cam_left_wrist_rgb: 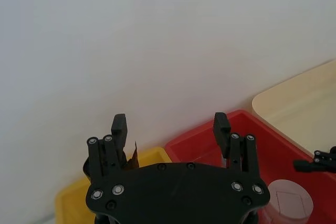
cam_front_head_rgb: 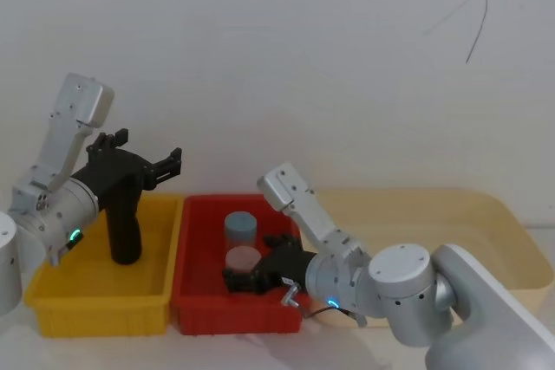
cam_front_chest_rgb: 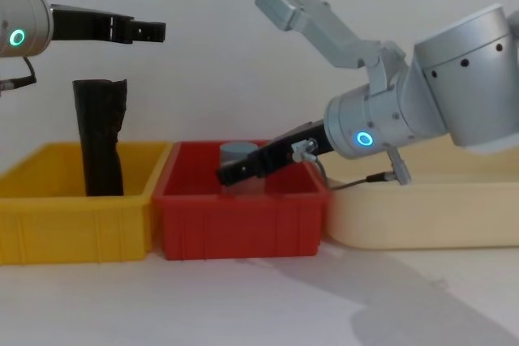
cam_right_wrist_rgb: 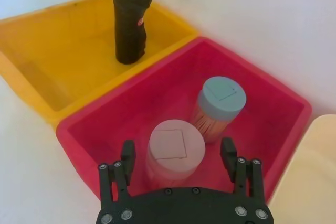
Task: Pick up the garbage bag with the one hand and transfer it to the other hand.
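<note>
One garbage bag (cam_front_chest_rgb: 99, 135), a crinkly black plastic roll, stands upright on end in the yellow bin (cam_front_chest_rgb: 49, 224). The one hand (cam_front_chest_rgb: 147, 32) hangs above it, fingers spread, empty. The other hand (cam_right_wrist_rgb: 178, 157) sits released over two round-lidded canisters (cam_right_wrist_rgb: 173, 153) in the red bin (cam_right_wrist_rgb: 273, 108).

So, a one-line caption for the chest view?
Tall black garbage bag roll upright in yellow plastic bin; open left gripper above, right gripper over red bin.

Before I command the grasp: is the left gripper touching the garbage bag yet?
Apart. The chest view shows the left gripper, fingers open, held above the garbage bag, which stands upright in the yellow bin, with bare wall visible between them.
</note>
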